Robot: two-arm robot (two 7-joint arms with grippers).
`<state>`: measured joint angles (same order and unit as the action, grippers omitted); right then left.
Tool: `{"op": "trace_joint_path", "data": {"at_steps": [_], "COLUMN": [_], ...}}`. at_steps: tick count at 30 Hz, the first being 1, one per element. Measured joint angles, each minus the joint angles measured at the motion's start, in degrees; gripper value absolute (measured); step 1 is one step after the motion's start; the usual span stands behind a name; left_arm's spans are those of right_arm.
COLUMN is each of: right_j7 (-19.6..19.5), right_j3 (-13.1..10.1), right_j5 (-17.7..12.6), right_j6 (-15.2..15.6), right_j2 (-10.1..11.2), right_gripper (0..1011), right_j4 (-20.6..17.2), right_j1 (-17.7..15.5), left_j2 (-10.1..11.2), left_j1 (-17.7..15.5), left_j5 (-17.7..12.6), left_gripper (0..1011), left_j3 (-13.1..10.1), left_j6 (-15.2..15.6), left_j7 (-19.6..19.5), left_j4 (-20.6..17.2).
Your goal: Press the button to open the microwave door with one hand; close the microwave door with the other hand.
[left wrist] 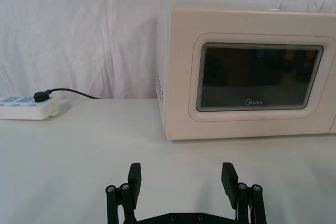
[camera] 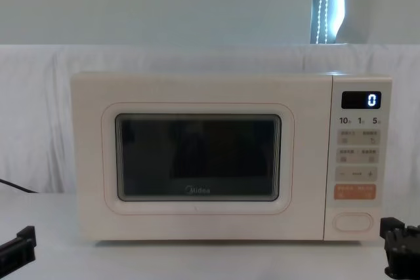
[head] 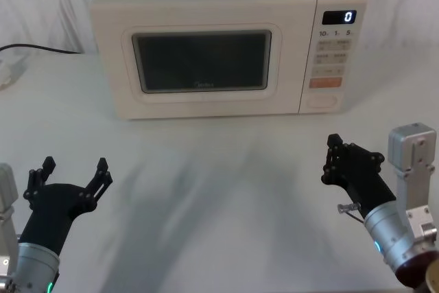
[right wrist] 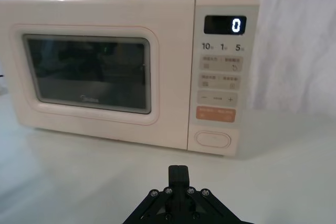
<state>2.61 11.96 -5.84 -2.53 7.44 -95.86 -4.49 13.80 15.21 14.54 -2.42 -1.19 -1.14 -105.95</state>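
Note:
The cream microwave (head: pixel 206 5) stands at the back of the white table, its display (head: pixel 339 16) showing 0. The microwave door (head: pixel 202 63) with its dark window is closed; it also shows in the chest view as the microwave door (camera: pixel 197 159). The wide cream button (head: pixel 323 100) sits at the foot of the panel, under the orange key; the right wrist view shows this button (right wrist: pixel 213 139) straight ahead. My left gripper (head: pixel 75 168) hovers open near the table's front left, well short of the door. My right gripper (head: pixel 332 150) is shut at the front right, short of the button.
A white power strip (left wrist: pixel 26 107) with a black plug and cable (head: pixel 41 49) lies to the left of the microwave. A white cloth (camera: pixel 39 116) hangs behind. Bare table (head: pixel 219 183) stretches between the grippers and the microwave.

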Motion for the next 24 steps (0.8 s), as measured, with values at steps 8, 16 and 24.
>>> {"op": "trace_joint_path", "data": {"at_steps": [8,16,24], "right_j7": [1.7,3.3,4.4], "right_j3": [-1.6,-2.8,-3.1], "right_j5": [0.0,-0.4,-0.8], "right_j6": [0.3,-0.2,-1.5], "right_j2": [-1.3,-2.9,-3.9], "right_gripper": [0,0,0], "right_j4": [5.5,12.2,18.2], "right_j1": [4.2,9.4,14.1], "left_j2": [0.0,0.0,0.0], "left_j1": [0.0,0.0,0.0], "left_j5": [0.0,0.0,0.0], "left_gripper": [1001,1001,1001], "left_j3": [0.0,0.0,0.0], "left_j6": [0.0,0.0,0.0], "left_j7": [0.0,0.0,0.0], "left_j4": [0.0,0.0,0.0]}}
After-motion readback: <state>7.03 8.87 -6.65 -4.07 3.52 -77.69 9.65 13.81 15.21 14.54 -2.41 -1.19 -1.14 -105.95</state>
